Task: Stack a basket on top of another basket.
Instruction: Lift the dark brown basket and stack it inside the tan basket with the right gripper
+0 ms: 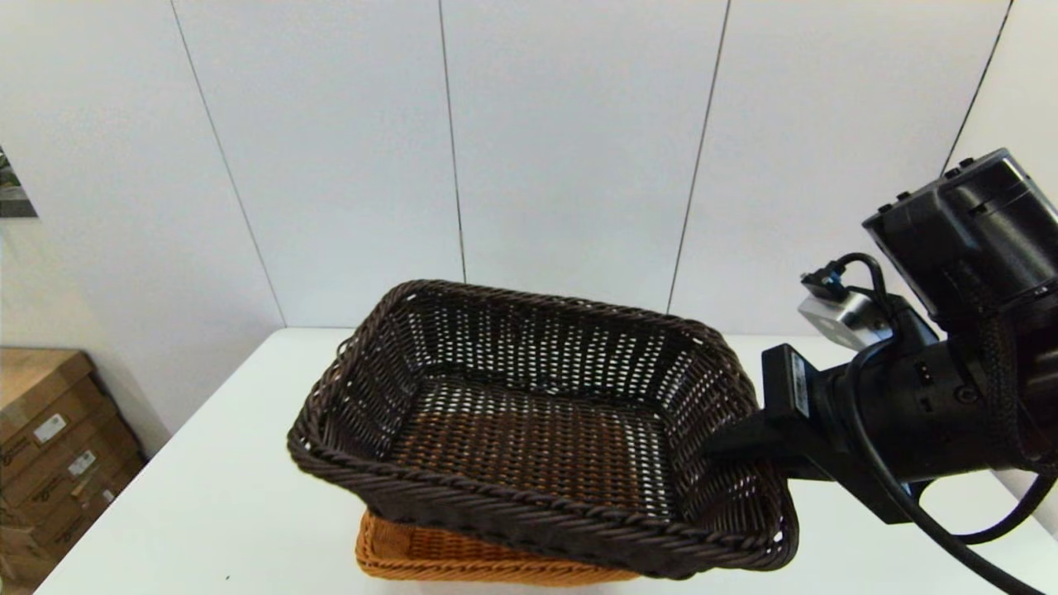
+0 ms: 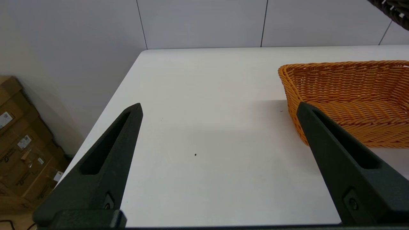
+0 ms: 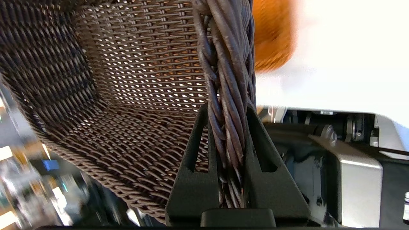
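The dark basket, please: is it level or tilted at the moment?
Tilted. The dark basket hangs over the orange basket, its right side held higher where the right gripper clamps its braided rim.

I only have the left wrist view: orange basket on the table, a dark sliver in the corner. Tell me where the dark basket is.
Observer: The dark basket hangs tilted in the air over the orange basket, hiding most of it in the head view.
Operator: Report what's holding it.
Observer: The right gripper is shut on its braided rim, one finger inside the wall, one outside.
Operator: Say which side it grips.
Observer: The robot's right side; that arm enters the head view from the right.
Operator: Confirm my left gripper is out of the way.
Observer: The left gripper is open over bare table, beside the orange basket, and it does not show in the head view.
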`<state>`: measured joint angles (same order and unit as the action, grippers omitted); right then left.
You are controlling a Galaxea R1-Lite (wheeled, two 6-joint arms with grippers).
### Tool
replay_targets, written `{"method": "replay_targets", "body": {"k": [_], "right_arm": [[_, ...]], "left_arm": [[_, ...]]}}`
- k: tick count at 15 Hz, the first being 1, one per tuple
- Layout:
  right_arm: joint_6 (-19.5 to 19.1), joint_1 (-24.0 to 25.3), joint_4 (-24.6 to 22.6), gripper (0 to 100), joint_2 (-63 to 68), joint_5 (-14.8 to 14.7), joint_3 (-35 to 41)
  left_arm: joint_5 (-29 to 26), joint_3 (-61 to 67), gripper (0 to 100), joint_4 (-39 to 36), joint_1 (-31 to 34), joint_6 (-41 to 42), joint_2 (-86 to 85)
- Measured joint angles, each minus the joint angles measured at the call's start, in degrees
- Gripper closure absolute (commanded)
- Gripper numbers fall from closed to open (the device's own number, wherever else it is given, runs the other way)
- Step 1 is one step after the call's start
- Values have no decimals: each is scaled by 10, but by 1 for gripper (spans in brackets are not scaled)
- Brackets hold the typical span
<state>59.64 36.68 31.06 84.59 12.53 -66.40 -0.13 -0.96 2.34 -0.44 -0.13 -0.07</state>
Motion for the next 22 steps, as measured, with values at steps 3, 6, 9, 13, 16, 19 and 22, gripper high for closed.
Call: {"method": "replay_targets", "body": {"k": [3, 6, 9, 13, 16, 19, 22], "right_arm": [[-24, 25, -12, 100, 21, 11, -5], [-32, 28, -34, 100, 52, 33, -10], [-41, 26, -51, 100, 90, 40, -21], [-42, 24, -69, 100, 133, 53, -32], [-44, 14, -79, 100, 157, 63, -34], [-51, -3, -80, 100, 177, 81, -34], [-60, -21, -81, 100, 192, 83, -34]], "left_arm": [[0, 0, 0, 0, 0, 0, 0], [0, 0, 0, 0, 0, 0, 0], [0, 0, 0, 0, 0, 0, 0], [0, 0, 0, 0, 0, 0, 0], [0, 0, 0, 0, 0, 0, 0], [0, 0, 0, 0, 0, 0, 0], [0, 0, 0, 0, 0, 0, 0]]}}
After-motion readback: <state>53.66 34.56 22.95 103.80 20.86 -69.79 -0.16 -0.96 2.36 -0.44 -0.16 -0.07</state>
